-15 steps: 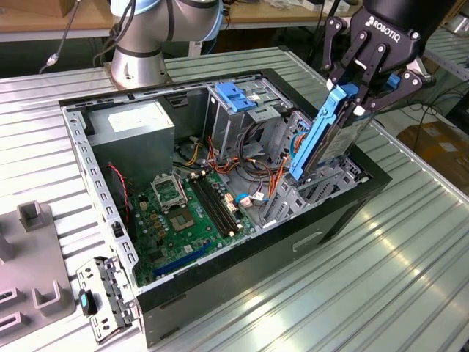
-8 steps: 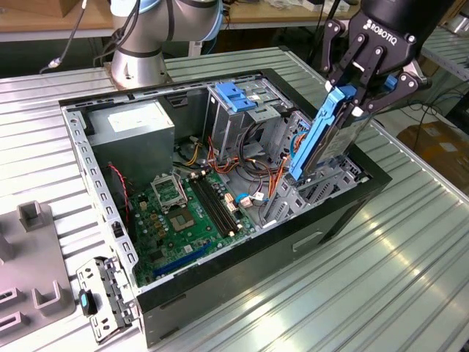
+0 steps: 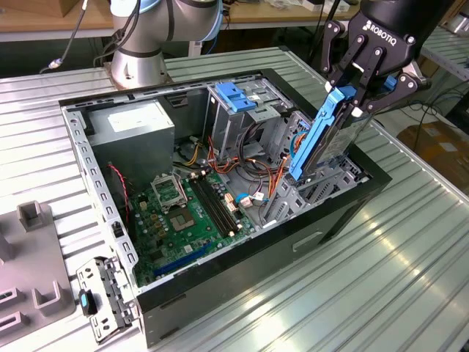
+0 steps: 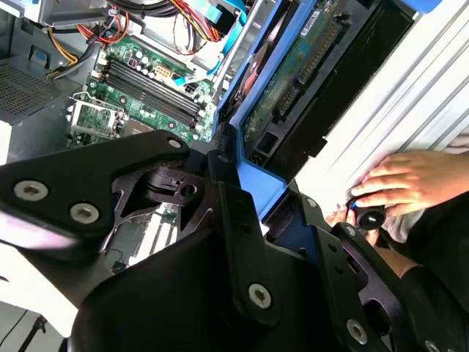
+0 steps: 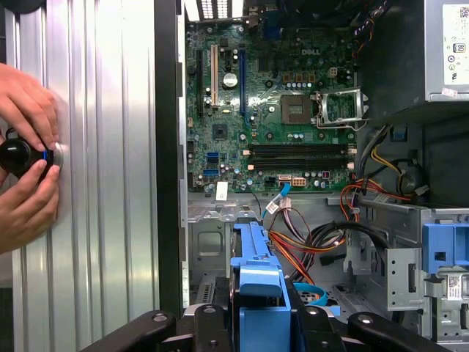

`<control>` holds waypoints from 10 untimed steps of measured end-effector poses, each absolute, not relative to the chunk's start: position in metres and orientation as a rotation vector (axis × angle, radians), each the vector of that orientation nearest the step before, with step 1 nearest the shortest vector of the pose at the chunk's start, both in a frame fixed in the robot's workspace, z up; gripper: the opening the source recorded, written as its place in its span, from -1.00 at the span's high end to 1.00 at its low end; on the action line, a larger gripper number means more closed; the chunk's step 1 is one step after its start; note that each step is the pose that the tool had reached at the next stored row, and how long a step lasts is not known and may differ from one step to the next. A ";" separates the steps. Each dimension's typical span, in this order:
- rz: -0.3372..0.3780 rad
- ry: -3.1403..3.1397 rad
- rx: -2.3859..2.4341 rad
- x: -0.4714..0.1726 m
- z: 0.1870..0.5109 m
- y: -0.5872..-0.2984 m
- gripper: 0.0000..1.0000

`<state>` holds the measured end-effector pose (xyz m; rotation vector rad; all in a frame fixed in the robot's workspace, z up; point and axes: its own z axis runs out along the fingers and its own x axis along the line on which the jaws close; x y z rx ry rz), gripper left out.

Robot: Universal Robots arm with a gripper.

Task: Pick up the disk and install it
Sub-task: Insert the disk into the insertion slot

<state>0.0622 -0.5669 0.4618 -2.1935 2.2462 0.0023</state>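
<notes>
The black claw [image 3: 357,97] clamps the flat silver-grey, blue-railed metal disk [image 3: 315,143], tilted steeply, seemingly to slot its end below the claw into the open black computer case [image 3: 249,275].

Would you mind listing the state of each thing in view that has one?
hand: shut on the upper end of the disk.
disk: held, tilted, lower end down inside the case, not seated.
computer case: lying on its side, open, side panel off.
processor socket: empty, cover plate flipped open.
memory slots: empty.
</notes>
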 end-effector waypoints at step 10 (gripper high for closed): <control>0.003 2.257 -2.181 0.063 0.458 -0.564 0.26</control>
